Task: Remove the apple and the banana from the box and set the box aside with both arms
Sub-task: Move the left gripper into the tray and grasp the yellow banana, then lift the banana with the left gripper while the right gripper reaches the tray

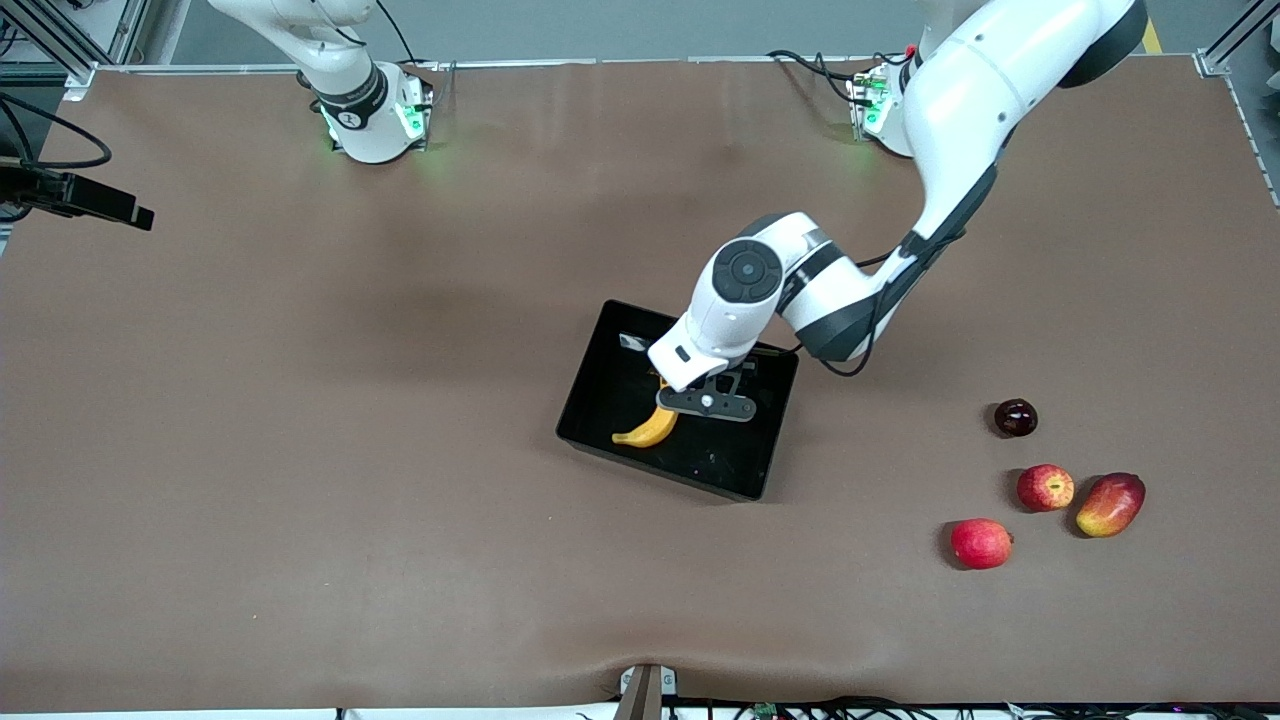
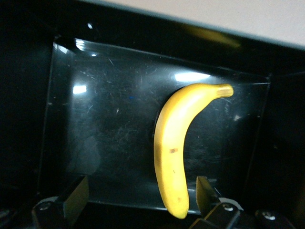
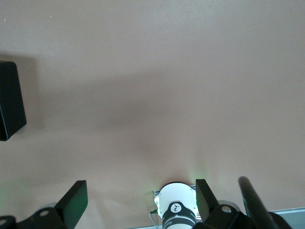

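Pink-red fruit [image 1: 981, 543] nearest the camera; my left gripper [image 2: 138, 200] hangs over the banana [image 1: 648, 428] in the box [image 1: 590, 400].

The apple [image 1: 1045, 487] already lies on the worktop [image 1: 300, 450] toward the left arm's end, beside a mango-like fruit [image 1: 1110, 504] and near a dark fruit [image 1: 1015, 417], so I judge the banana is the step in hand. It lies flat on the box floor, near the wall that is closest to the front camera. My left fingers [image 2: 71, 198] are spread wide and hold nothing; in the left wrist view one end of the banana lies between them. I would lower straight, keep both fingers away from the walls, and close across the thick middle, not the tip, because the skin looks smooth and may slip. The right gripper [image 3: 138, 202] waits high over bare worktop near its base, fingers spread and empty.
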Motion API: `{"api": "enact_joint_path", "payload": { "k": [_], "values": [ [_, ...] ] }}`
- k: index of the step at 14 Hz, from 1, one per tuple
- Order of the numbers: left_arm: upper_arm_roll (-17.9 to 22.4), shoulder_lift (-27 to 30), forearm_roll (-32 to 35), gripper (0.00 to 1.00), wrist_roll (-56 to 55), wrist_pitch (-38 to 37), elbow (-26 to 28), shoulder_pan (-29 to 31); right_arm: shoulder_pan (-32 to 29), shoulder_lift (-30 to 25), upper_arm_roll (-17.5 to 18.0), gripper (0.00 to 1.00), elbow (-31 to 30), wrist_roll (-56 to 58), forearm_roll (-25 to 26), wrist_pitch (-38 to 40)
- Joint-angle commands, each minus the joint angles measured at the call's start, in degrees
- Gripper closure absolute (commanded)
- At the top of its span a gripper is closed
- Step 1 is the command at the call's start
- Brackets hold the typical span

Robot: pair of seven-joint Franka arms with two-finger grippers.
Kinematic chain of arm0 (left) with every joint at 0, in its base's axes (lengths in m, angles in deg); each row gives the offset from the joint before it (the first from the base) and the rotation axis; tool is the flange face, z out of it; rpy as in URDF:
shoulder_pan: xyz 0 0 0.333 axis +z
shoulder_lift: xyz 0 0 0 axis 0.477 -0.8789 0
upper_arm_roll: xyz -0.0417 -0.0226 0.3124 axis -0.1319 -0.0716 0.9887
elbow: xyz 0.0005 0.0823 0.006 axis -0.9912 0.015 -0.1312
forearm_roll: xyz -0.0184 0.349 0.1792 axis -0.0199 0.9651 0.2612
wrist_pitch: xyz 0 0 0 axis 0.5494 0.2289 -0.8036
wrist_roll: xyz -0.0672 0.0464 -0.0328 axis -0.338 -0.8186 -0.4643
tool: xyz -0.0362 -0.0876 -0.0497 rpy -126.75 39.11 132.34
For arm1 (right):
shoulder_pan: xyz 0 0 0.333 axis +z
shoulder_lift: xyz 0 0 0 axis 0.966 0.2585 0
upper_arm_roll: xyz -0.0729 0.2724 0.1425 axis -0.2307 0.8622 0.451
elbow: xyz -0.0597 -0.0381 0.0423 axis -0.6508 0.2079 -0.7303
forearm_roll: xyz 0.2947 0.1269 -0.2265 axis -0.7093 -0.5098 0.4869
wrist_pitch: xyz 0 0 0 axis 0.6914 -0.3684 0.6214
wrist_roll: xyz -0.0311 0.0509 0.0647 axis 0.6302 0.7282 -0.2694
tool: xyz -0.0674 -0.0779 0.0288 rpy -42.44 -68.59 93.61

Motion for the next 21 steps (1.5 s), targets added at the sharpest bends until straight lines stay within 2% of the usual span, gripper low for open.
{"api": "enact_joint_path", "payload": {
  "k": [1,3,5,14,21],
  "values": [
    [6.39,-0.72,1.15,0.00,-2.68,0.32,-1.71,-6.89,-0.33,0.07,0.15,0.00,0.30,0.27,-0.45,0.58],
    [8.08,-1.86,1.14,0.00,-2.68,3.38,-1.80,-8.13,-0.33,0.07,0.15,0.00,0.21,0.27,-0.45,0.58],
    [8.08,-3.00,1.14,0.00,-3.20,5.94,-1.80,-8.40,-0.42,0.07,0.15,0.00,0.21,0.27,-0.45,0.58],
    [8.26,-5.38,1.41,0.00,-5.57,7.18,-1.80,-9.98,-0.16,0.51,0.15,0.00,0.12,0.09,-0.54,3.30],
    [11.95,-7.75,1.32,0.00,-7.42,10.61,-1.80,-12.88,-0.33,1.39,0.15,0.00,0.12,0.27,0.16,3.04]
  ]
}}
